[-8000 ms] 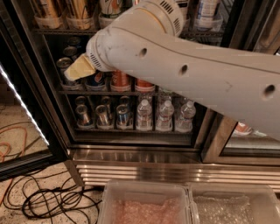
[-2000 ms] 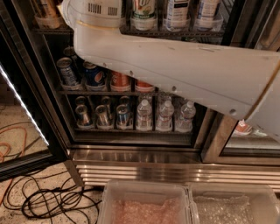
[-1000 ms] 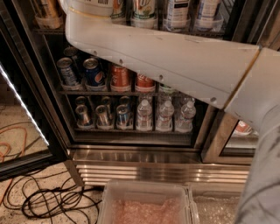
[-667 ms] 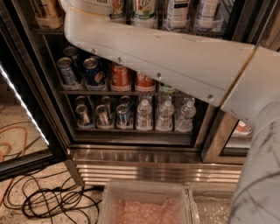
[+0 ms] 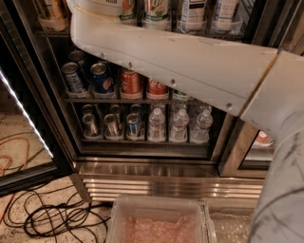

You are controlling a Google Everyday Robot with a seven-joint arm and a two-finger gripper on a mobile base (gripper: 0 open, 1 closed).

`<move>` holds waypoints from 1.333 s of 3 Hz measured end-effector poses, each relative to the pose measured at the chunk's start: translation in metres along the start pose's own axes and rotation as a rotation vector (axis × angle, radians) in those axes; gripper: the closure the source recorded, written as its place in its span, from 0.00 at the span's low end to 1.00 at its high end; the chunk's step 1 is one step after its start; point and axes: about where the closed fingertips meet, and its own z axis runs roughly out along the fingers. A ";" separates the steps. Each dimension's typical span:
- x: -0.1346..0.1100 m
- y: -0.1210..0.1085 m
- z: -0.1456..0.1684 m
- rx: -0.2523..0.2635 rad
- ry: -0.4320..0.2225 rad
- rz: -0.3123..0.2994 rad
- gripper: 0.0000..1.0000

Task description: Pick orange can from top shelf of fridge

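The fridge point(image 5: 240, 147) stands open in front of me. Its top shelf point(image 5: 53, 33) runs along the upper edge of the view, with clear cup-shaped trays on it. Golden-orange and cream striped tall cans, the orange can point(image 5: 50, 8) among them, stand in a tray at the top left, cut off by the frame. My white arm point(image 5: 180, 61) reaches from the right up to the top left, just right of those cans. The gripper is past the top edge, out of view.
Bottles point(image 5: 192, 12) stand further right on the top shelf. The rack below holds short cans: blue point(image 5: 101, 78), orange-red point(image 5: 130, 83), red Coca-Cola point(image 5: 156, 88). Water bottles point(image 5: 179, 124) stand lower. The glass door's light strip point(image 5: 23, 114) is left; cables point(image 5: 52, 218) and a clear bin point(image 5: 159, 223) are on the floor.
The arm has risen from the soda-can rack to the top shelf, and its tip has left the view. Over the last second it has barely moved.
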 end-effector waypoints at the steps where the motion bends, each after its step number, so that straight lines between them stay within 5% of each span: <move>1: 0.000 0.000 0.000 0.000 0.000 0.000 0.99; 4: -0.004 -0.012 -0.030 -0.112 -0.001 0.085 1.00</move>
